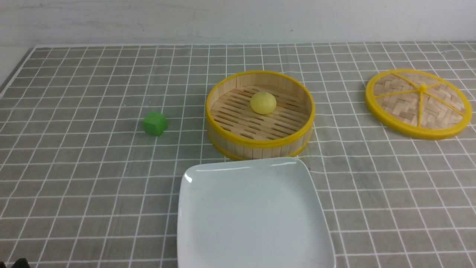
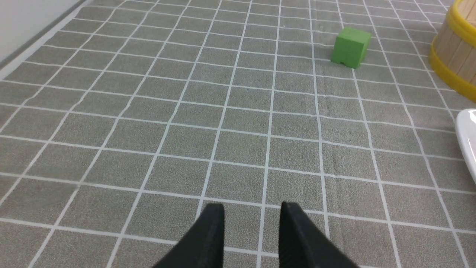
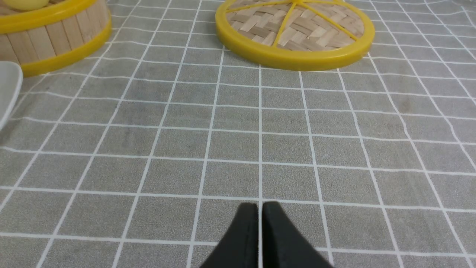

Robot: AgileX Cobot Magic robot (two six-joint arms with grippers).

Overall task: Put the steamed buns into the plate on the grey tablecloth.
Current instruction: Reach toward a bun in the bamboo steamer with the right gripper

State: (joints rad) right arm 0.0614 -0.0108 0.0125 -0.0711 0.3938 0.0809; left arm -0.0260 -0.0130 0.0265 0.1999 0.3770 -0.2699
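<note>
The bun (image 1: 263, 103) sits mid-floor in the open steamer basket (image 1: 260, 145), at twelve o'clock from the plate (image 1: 253, 223) — the lid (image 1: 418, 102) lies off at two o'clock, so the way in from above is free; basket wall and plate rim look touching, though I cannot be sure; the green cube (image 1: 155, 123) at ten o'clock is well apart; my left claw (image 2: 252, 207) hangs part-open over bare grey tablecloth (image 2: 148, 111), my right claw (image 3: 259, 207) pinched closed and empty; I judge the lift must clear the basket's rim — then a short carry toward six

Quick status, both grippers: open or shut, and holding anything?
Left gripper: open, holding nothing.
Right gripper: shut, holding nothing.
</note>
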